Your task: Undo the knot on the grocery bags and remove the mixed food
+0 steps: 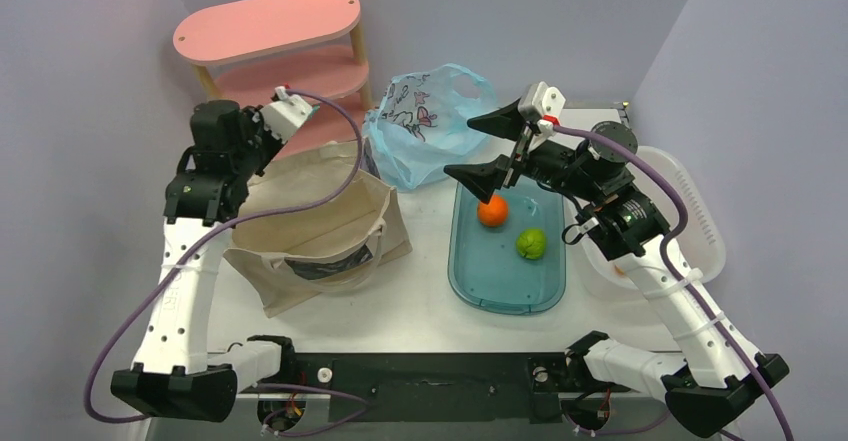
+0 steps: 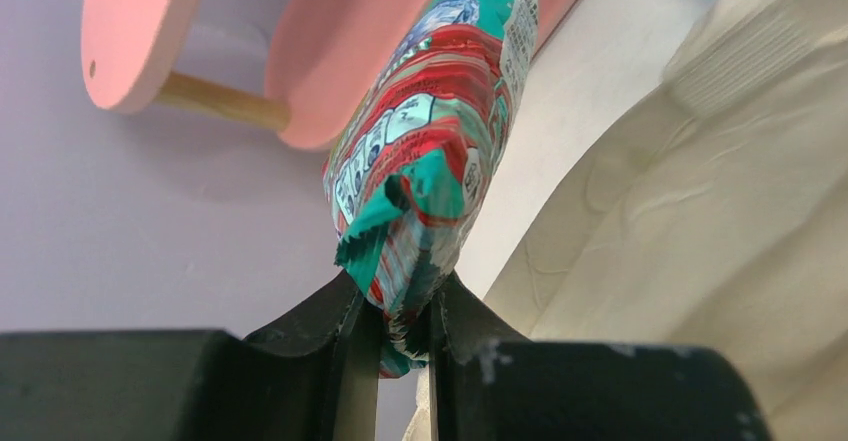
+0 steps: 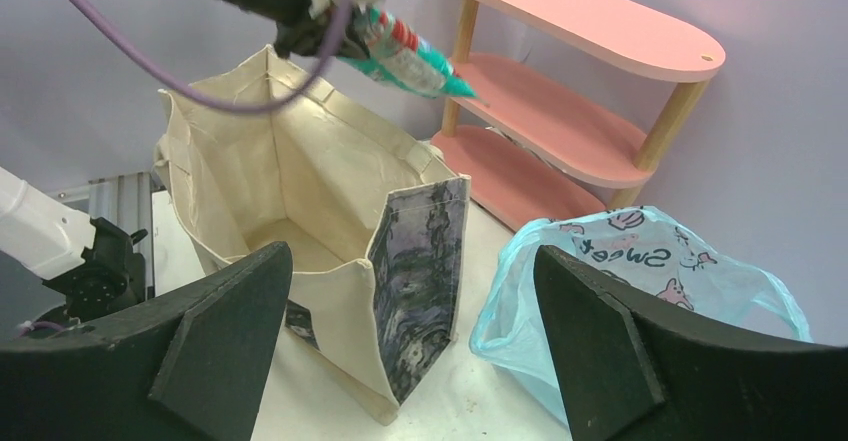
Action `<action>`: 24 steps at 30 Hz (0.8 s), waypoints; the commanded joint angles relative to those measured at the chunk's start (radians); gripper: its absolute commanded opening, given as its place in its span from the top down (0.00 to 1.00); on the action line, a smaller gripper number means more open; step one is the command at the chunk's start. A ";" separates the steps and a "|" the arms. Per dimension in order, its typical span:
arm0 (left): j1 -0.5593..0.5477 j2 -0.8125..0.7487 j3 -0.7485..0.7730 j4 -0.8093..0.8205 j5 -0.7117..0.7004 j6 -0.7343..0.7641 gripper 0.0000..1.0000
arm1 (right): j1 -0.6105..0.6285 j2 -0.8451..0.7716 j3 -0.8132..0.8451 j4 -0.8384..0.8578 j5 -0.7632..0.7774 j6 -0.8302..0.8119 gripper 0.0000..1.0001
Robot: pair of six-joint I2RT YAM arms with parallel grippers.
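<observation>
My left gripper [image 2: 405, 321] is shut on one end of the green-white-red snack packet [image 2: 430, 151], holding it in the air over the canvas tote, near the pink shelf; the right wrist view shows the same packet [image 3: 410, 56]. The light blue grocery bag [image 1: 430, 126] lies at the back centre with its mouth open and handles loose. An orange fruit [image 1: 492, 211] and a green fruit [image 1: 531, 244] rest in the teal tub [image 1: 500, 286]. My right gripper [image 1: 490, 146] hovers open above the tub's far end, high over the table, with nothing between its fingers [image 3: 600, 341].
A beige canvas tote [image 1: 320, 231] stands open at left centre, under the left arm. The pink three-tier shelf [image 1: 270, 26] stands at the back left. A white bin [image 1: 690, 211] sits at the right edge, behind the right arm. Lavender-grey walls close in the sides and back.
</observation>
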 commanded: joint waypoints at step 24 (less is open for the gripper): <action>-0.037 0.375 -0.101 0.735 -0.519 0.318 1.00 | -0.008 -0.033 -0.055 0.006 0.076 -0.009 0.14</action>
